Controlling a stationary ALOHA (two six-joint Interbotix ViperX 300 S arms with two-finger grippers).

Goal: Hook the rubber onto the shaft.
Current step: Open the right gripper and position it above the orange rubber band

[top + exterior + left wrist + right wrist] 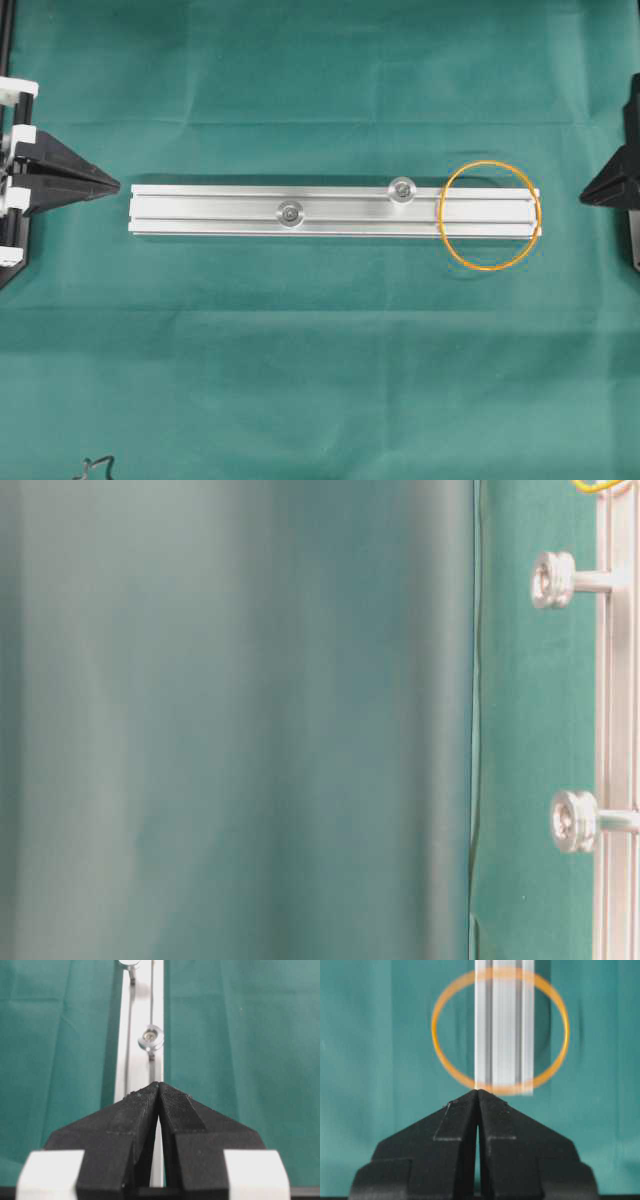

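The rubber (487,267) is a thin orange loop lying loose across the right end of the aluminium rail (200,210), encircling neither shaft. Two shafts with round heads stand on the rail: one near the middle (290,212), one further right (402,188). My left gripper (118,184) is shut and empty, just off the rail's left end. My right gripper (582,195) is shut and empty, a short way off the right end. In the right wrist view the rubber (434,1030) lies just beyond the shut gripper (478,1091). The left wrist view shows the shut gripper (159,1083) facing the nearer shaft (150,1037).
A green cloth (320,380) covers the table. A small dark object (97,465) lies at the front left edge. The table-level view is mostly blurred green cloth (240,720), with both shafts (553,579) (574,821) at its right.
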